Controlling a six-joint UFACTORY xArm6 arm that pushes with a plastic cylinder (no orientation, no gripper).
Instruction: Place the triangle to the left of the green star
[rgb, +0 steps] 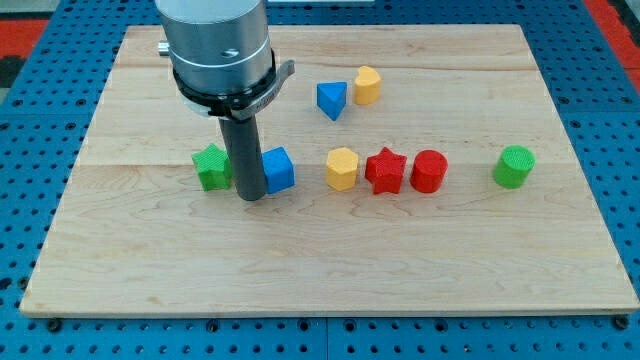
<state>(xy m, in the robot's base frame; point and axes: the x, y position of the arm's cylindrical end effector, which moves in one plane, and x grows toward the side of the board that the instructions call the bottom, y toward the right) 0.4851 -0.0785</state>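
The blue triangle (332, 100) lies near the view's top centre, beside a yellow block (367, 85). The green star (212, 167) sits at the view's left of the middle row. My tip (250, 196) stands on the board between the green star and a blue cube (278, 169), close to both. The triangle is up and to the right of my tip, well apart from it.
In the middle row, to the right of the blue cube, lie a yellow hexagon block (342, 168), a red star (385, 171), a red cylinder (428, 171) and, farther right, a green cylinder (514, 166). The wooden board (330, 270) rests on a blue pegboard.
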